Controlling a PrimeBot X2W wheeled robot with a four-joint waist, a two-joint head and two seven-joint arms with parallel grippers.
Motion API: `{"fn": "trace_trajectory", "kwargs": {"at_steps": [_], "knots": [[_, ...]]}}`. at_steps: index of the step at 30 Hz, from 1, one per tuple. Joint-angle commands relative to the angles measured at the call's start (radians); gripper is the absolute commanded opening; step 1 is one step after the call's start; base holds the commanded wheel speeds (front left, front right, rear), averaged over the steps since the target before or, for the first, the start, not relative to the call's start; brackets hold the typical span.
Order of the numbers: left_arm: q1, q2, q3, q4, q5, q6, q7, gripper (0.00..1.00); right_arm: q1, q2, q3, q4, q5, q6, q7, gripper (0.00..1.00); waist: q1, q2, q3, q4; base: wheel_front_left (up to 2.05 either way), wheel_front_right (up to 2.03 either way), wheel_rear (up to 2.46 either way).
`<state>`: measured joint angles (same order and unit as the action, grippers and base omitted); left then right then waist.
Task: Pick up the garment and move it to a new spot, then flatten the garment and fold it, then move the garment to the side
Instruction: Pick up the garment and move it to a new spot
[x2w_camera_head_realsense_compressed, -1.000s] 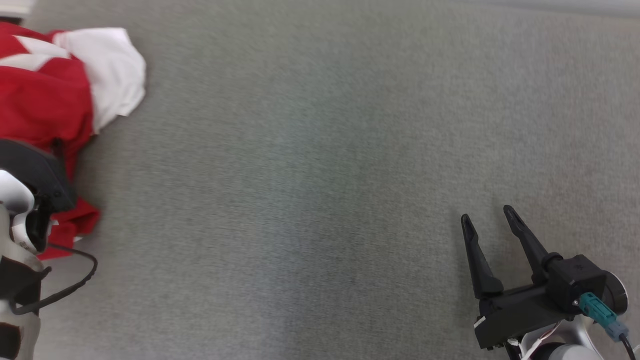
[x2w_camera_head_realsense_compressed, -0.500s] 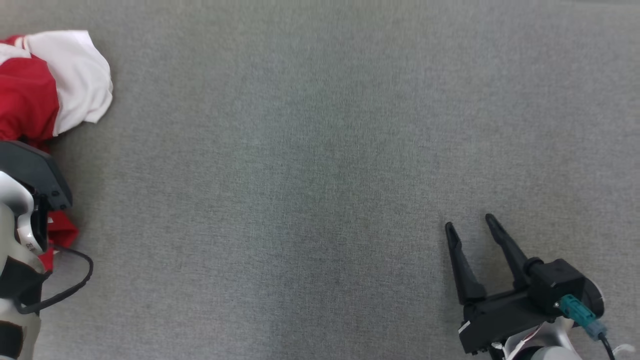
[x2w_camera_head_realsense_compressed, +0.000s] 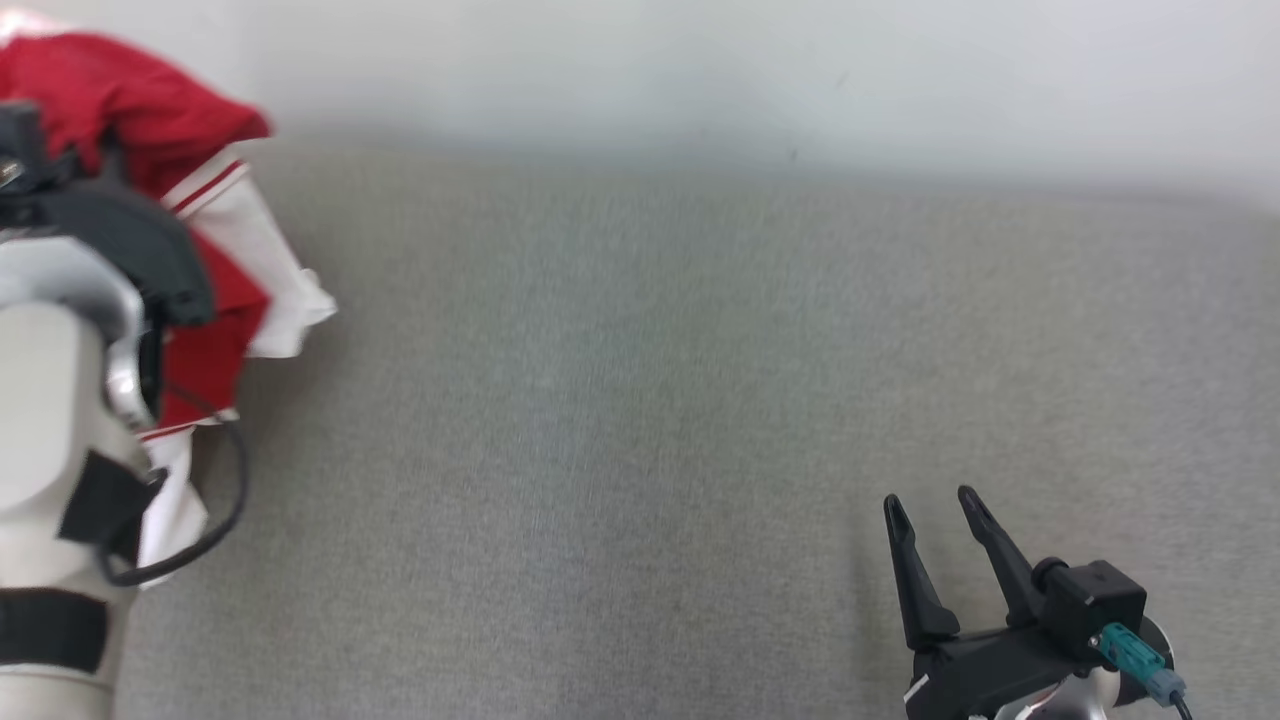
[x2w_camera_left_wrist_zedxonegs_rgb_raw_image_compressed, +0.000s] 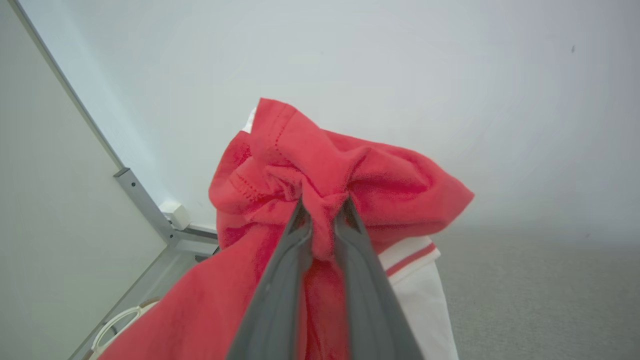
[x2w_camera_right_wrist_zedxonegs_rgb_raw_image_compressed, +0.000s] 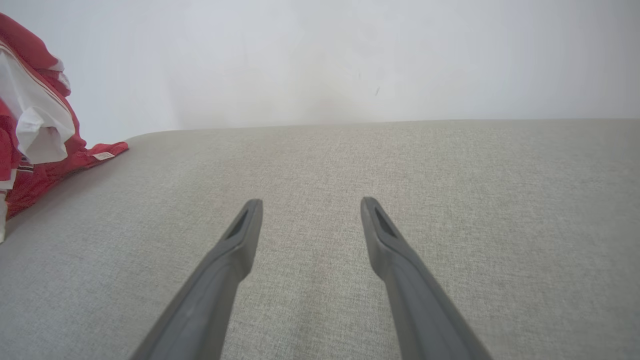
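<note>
The garment is red with white panels and thin red stripes. It hangs bunched at the far left of the head view, partly behind my pale left forearm. In the left wrist view my left gripper is shut on a pinched fold of the red garment, which is lifted off the grey surface. Its lower part trails onto the surface at the left of the right wrist view. My right gripper stands open at the lower right over bare grey fabric, far from the garment; its fingers hold nothing.
The grey fabric-covered surface spreads wide between the two arms. A pale wall runs along its far edge. A metal frame post and a panel stand at the left in the left wrist view.
My left gripper has closed on the garment and lifted it off the surface. The head camera has tilted up, bringing the wall into view. The right gripper stays open.
</note>
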<state>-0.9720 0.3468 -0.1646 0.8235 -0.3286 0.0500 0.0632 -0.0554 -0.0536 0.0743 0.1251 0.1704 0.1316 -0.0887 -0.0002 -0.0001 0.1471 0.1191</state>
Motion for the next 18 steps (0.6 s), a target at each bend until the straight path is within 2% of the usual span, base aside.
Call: {"fn": "trace_trajectory", "kwargs": {"at_steps": [1, 3, 8, 12, 13, 14, 18], "knots": [[-0.016, -0.015, -0.011, -0.019, 0.012, -0.007, 0.002, 0.0, 0.022, 0.003, -0.004, 0.008, 0.005, -0.002, -0.007, 1.0, 0.0002, 0.0001, -0.113, -0.024, 0.0, 0.0, 0.0], [-0.029, -0.047, -0.045, -0.073, 0.014, -0.029, 0.016, 0.0, 0.024, 0.004, -0.008, 0.027, 0.021, -0.002, -0.014, 1.0, 0.0002, 0.0001, -0.148, -0.059, 0.0, 0.0, 0.0], [-0.042, -0.107, -0.077, -0.167, -0.007, -0.052, 0.034, 0.0, 0.011, 0.003, -0.001, 0.042, 0.042, -0.002, -0.024, 1.0, 0.0002, 0.0001, -0.169, -0.155, 0.0, 0.0, 0.0], [-0.049, -0.151, -0.101, -0.237, -0.017, -0.073, 0.044, 0.0, -0.005, 0.003, -0.001, 0.048, 0.048, -0.002, -0.03, 1.0, 0.0002, 0.0001, -0.161, -0.244, 0.0, 0.0, 0.0], [-0.045, -0.177, -0.115, -0.272, -0.027, -0.082, 0.05, 0.0, -0.009, 0.003, 0.0, 0.051, 0.05, -0.002, -0.034, 1.0, 0.0002, 0.0001, -0.151, -0.293, 0.0, 0.0, 0.0], [-0.044, -0.188, -0.126, -0.287, -0.027, -0.086, 0.054, 0.0, -0.011, 0.003, -0.007, 0.053, 0.051, -0.002, -0.036, 1.0, 0.0002, 0.0001, -0.145, -0.313, 0.0, 0.0, 0.0], [-0.006, -0.212, -0.17, -0.322, -0.024, -0.099, 0.091, 0.0, -0.028, 0.003, -0.011, 0.059, 0.06, -0.002, -0.043, 1.0, 0.0002, 0.0001, -0.11, -0.392, 0.0, 0.0, 0.0]]}}
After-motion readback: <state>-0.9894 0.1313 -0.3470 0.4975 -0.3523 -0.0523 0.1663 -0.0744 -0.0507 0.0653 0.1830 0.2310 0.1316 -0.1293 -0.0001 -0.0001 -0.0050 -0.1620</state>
